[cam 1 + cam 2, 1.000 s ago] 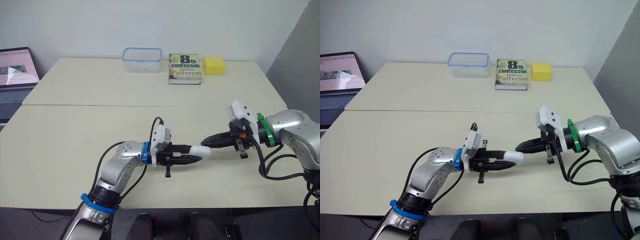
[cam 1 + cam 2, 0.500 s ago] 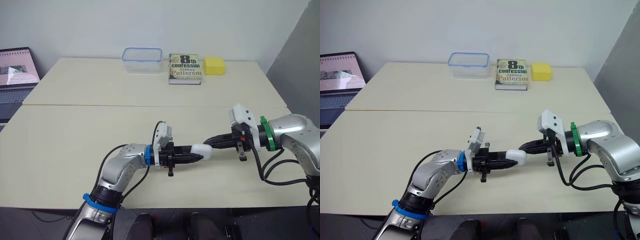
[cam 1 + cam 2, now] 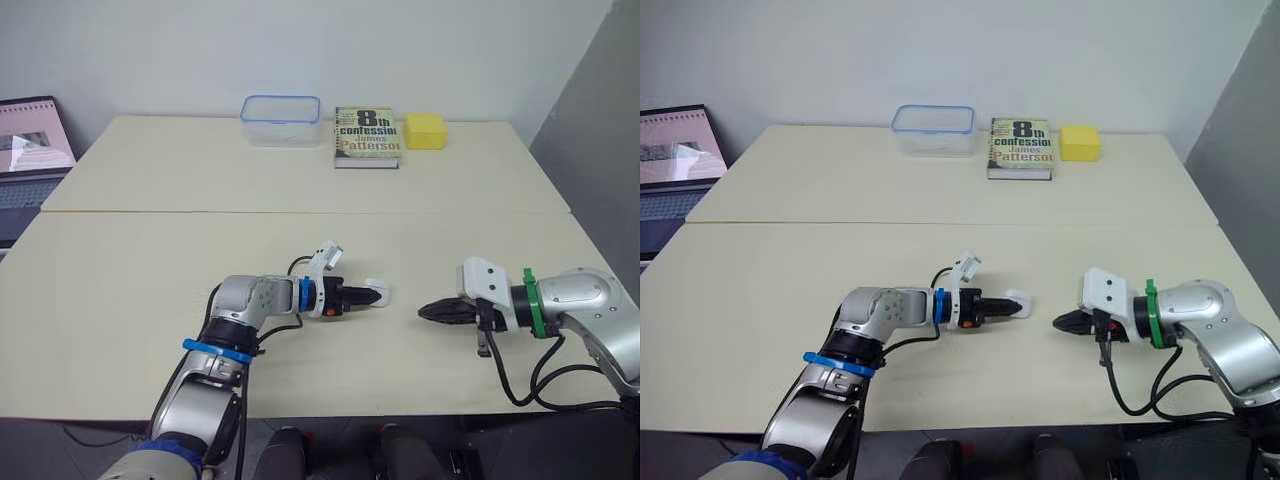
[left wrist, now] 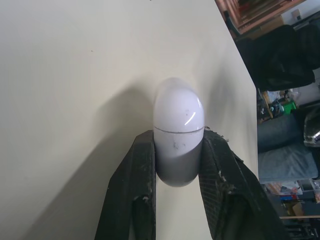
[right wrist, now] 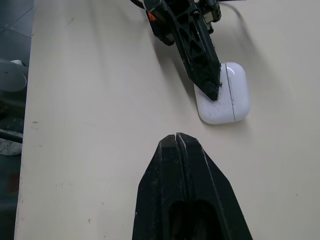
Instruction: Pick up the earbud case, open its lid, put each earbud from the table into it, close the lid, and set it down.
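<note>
Left claw [image 3: 366, 296] is clamped on the earbud case [image 3: 377, 293], one black finger on each narrow flank of the lower body, while the case lies low at the front middle of the worktop [image 3: 150, 260], seemingly resting on it, though contact cannot be told for certain; right claw [image 3: 424, 312] hangs empty with its fingers pressed together, pointing at the case from the robot's right and apart from it. By its look the case is a small, light, rigid shell of glossy white plastic with rounded ends, so it is probably slick and liable to squirt out of a pinch or pivot between the pads; the sound hold is the one in use, across the flat sides of the body below the seam, which leaves the lid [image 4: 178, 105] free. The seam reads as a thin closed line, so the lid is judged shut, and the hinge would be the weak part if it were levered hard. The shell carries no mark that can be read; the only legible writing is on the book [image 3: 367, 135] at the far edge, "8th", a word beginning "confessi", and "James Patterson", lying between a clear container [image 3: 280, 118] with a blue rim and a yellow block [image 3: 425, 130]; a laptop [image 3: 30, 150] sits off to the left, its screen text too small to read.
</note>
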### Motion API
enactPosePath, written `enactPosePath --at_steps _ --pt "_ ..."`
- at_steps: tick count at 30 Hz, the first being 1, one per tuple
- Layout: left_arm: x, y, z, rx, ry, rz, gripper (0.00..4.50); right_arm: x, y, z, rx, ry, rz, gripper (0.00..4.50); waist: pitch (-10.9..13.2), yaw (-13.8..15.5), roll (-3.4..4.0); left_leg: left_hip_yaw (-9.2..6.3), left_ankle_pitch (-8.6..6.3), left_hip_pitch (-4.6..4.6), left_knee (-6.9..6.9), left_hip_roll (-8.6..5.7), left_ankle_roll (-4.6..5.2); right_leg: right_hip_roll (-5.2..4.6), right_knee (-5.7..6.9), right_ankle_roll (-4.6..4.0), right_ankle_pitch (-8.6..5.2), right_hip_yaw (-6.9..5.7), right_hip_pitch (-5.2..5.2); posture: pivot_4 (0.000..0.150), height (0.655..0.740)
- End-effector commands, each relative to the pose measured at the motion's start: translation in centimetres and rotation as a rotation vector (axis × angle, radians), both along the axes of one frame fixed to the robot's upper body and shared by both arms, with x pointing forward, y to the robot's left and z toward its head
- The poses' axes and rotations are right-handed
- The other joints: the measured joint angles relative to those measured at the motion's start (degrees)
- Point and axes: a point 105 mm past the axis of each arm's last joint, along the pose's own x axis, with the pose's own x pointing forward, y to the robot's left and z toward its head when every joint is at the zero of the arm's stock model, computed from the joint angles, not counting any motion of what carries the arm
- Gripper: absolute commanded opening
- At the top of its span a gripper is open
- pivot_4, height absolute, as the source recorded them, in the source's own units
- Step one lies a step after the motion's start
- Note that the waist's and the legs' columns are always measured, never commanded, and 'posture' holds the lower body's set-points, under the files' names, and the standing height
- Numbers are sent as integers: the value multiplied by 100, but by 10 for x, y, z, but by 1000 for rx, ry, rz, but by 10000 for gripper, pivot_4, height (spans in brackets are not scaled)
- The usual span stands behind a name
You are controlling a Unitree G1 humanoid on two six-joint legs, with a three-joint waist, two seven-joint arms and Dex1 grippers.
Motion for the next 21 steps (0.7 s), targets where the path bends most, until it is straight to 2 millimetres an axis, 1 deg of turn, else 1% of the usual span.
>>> enactPosePath --at_steps 1,2,4,6,8,10,11,12,13,15,17,19,21 --pt "-1 11 -4 35 5 8 15032 0 4 18 21 -81 19 0 0 -16 0 -1 0 0 0 1 0 0 0 0 0 -1 0 1500 7400" --pt "-1 14 -6 47 5 12 17299 0 5 20 25 -87 19 0 0 -28 0 -1 0 0 -1 1 0 0 -1 0 0 0 0 1500 7400" --pt "-3 20 -10 65 1 21 23295 0 5 23 30 -98 22 0 0 -36 0 1 0 -1 -1 1 0 0 -2 0 0 1 0 1500 7400" --pt "-6 32 -12 94 -26 31 29931 -2 5 30 32 -105 49 0 -1 -62 1 1 0 1 -1 1 0 -1 -1 0 0 2 2 1500 7400" --pt "-9 43 -13 129 -73 37 35729 -5 5 35 34 -112 71 0 -2 -99 4 1 0 6 -1 4 0 -1 0 0 0 2 4 1500 7400" --pt "-12 56 -9 158 -140 39 41662 -10 3 38 38 -87 92 0 -3 -118 5 3 0 13 -3 7 0 0 3 -1 0 6 6 1500 7400" --pt "-13 65 -6 196 -211 37 44861 -10 1 40 31 -89 91 0 -4 -120 6 6 0 16 -4 10 0 2 3 -1 0 8 7 1500 7400" --pt "-14 71 -4 223 -262 32 44861 -10 -1 41 26 -92 89 0 -4 -125 6 6 0 18 -5 12 0 3 4 -2 0 8 8 1500 7400" --pt "-15 86 4 272 -365 23 44965 -9 -5 45 8 -103 83 1677 -3 -130 6 9 0 21 -7 16 0 6 4 -2 0 11 7 1500 7400" --pt "-24 107 19 348 -540 -33 45000 -9 -13 51 -20 -120 74 5858 -1 -137 10 18 0 23 -15 24 0 9 5 -7 -1 16 1 1500 7400" --pt "-33 119 32 380 -649 -85 45000 -8 -20 55 -42 -134 69 12542 4 -96 17 18 -1 22 -20 31 -1 9 2 -15 -5 13 -1 1500 7400" --pt "-42 130 49 373 -752 -127 45000 -7 -30 60 -76 -145 69 19766 12 -74 23 12 -1 12 -19 42 -1 7 -1 -21 -8 5 -5 1500 7400" --pt "-54 141 73 347 -850 -150 45000 -2 -44 67 -124 -193 62 26958 23 -14 28 18 -1 0 -17 58 -2 0 -13 -25 -9 2 -8 1500 7400"
